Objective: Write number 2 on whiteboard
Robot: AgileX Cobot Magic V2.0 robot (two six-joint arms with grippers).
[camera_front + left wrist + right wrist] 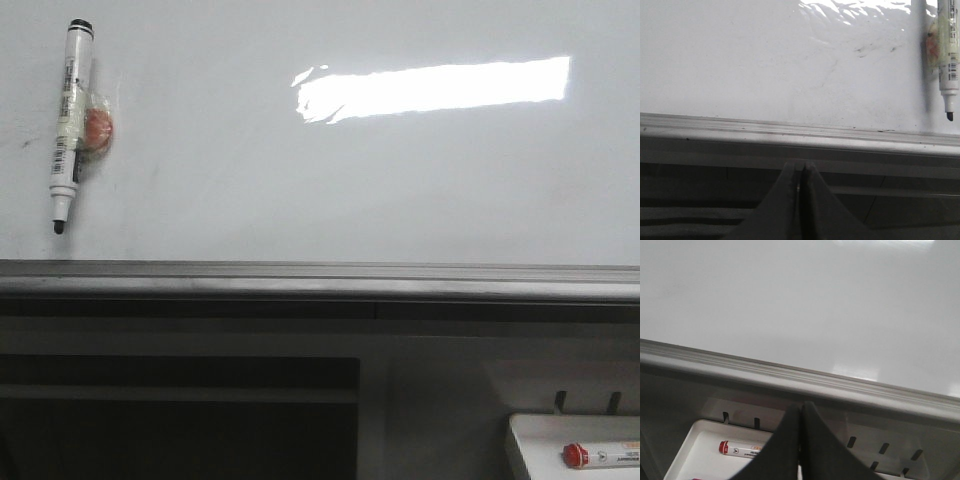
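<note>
The whiteboard [320,190] fills the upper half of the front view, glossy, with a bright rectangular reflection [435,88] toward 1 o'clock. No drawn 2 shows anywhere on it — just faint smudges near the left side.

A black-tipped marker [68,125] sits flat against the board at about 10 o'clock, tip pointing down, with a small orange blob [97,128] in clear wrap touching its side. The rest of the board face is open from there across to the right edge.

The grey metal rail [320,280] runs the full width under the board. Below it at 5 o'clock, a small white tray [530,435] holds a red-capped marker [600,456].

Left gripper [800,172] — fingers pressed together, holding nothing, just below the rail. Right gripper [801,410] is the same, closed and empty, over the tray.
</note>
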